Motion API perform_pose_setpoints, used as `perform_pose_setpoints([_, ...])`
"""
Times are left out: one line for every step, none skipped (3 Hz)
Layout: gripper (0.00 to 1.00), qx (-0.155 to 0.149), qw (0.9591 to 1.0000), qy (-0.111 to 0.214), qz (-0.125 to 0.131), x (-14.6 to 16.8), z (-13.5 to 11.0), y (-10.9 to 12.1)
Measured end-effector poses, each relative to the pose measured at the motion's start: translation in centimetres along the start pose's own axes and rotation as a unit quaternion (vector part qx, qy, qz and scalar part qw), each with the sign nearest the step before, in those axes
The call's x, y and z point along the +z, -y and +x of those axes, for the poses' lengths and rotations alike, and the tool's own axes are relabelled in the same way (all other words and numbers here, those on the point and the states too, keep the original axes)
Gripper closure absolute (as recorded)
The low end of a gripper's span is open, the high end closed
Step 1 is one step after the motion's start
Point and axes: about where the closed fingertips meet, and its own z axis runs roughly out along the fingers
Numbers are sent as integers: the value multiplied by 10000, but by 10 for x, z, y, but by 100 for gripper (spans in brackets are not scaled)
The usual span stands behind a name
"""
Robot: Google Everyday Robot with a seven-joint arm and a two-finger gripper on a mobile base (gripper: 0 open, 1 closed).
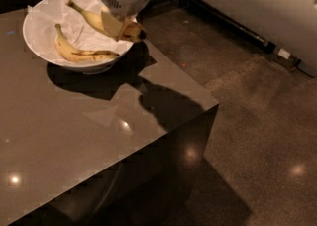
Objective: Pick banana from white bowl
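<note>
The white bowl (pixel 39 36), lined with crumpled white paper, stands at the table's far left corner. My gripper (pixel 118 28) hangs over the bowl's right rim. Its tan fingers (pixel 110 22) are shut on the banana (pixel 91 18), the slimmer one. The banana's greenish stem points up-left over the bowl, and its blackened tip sticks out past the rim on the right. The plumper, curved banana (pixel 79 54) with a dark streak lies on the paper in the bowl's front.
The dark glossy table (pixel 99 136) has its right corner near the middle of the view, with a drop to the speckled floor (pixel 257 121). A light wall with a dark baseboard strip (pixel 233 22) runs along the back right.
</note>
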Motion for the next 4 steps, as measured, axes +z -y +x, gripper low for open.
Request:
perform_pose_setpoints([100, -16, 10000, -47, 20, -2, 2, -1])
perform_pose_setpoints([100, 158, 9994, -153, 263, -29, 21, -10])
perform_pose_setpoints([100, 468, 9975, -48, 527, -63, 23, -36])
perform_pose_setpoints([100, 552, 9971, 102, 508, -74, 16, -43])
